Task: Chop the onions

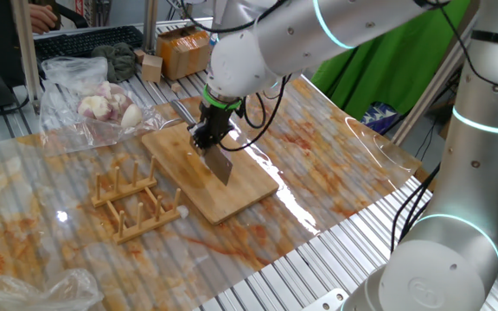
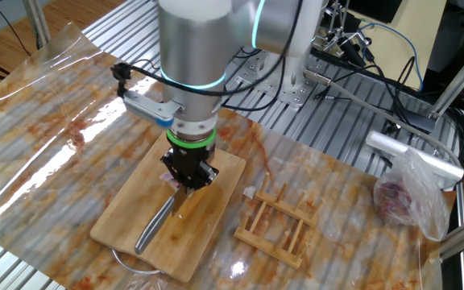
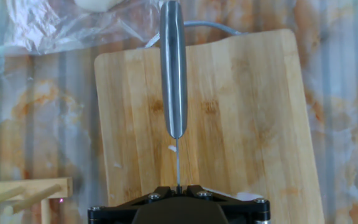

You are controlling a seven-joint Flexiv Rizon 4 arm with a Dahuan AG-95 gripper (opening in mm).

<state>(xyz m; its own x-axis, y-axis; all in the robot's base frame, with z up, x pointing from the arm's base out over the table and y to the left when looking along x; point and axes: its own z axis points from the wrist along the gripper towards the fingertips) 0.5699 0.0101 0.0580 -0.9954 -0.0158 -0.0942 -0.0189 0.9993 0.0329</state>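
**— Few onions to list, surely?**
— Few indeed. Onion bits (image 3: 171,148): one tiny pale fleck lying on the bamboo board (image 3: 247,112), nearly under the blade. Pale scraps sit close by the hand; they are onion too.

**— Next outward?**
— Knife (image 3: 173,74): blade edge-down over the board, its long axis along the board's length, handle pointing away towards the bag (image 1: 85,104) of whole bulbs.

**— And the gripper?**
— Gripper (image 3: 178,190): pointing straight down, fingers pressed together on the knife's spine, pinching it. I judge the fleck sits just ahead, on the cutting line.
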